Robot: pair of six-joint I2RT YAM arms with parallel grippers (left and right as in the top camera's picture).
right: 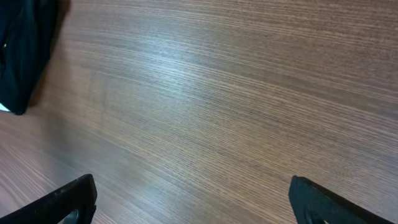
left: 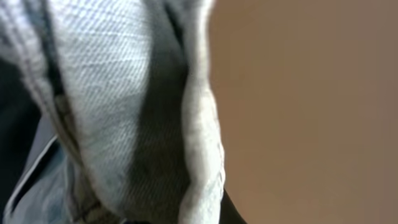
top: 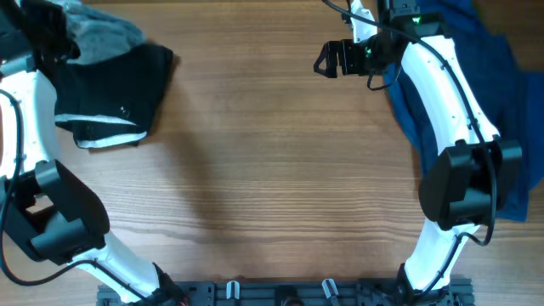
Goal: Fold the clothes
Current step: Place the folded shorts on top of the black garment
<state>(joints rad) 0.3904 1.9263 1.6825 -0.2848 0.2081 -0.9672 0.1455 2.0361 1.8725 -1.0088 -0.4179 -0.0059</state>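
Spread right end effector [top: 326, 59] over table [top: 272, 178]; left end effector [top: 51, 38] at denim shorts [left: 124, 93] edge, grip unclear.

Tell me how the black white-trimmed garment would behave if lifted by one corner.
Probably floppy: the black garment lies flat with soft folds on the table, so it should sag from the pinch. It looks thin, so likely light. Pushed, it would probably bunch up rather than slide whole.

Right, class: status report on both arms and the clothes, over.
Right fingers open, empty, above table. Left fingers unseen; denim shorts fill that camera. Black garment, blue garment lie at the sides. Nothing blocking.
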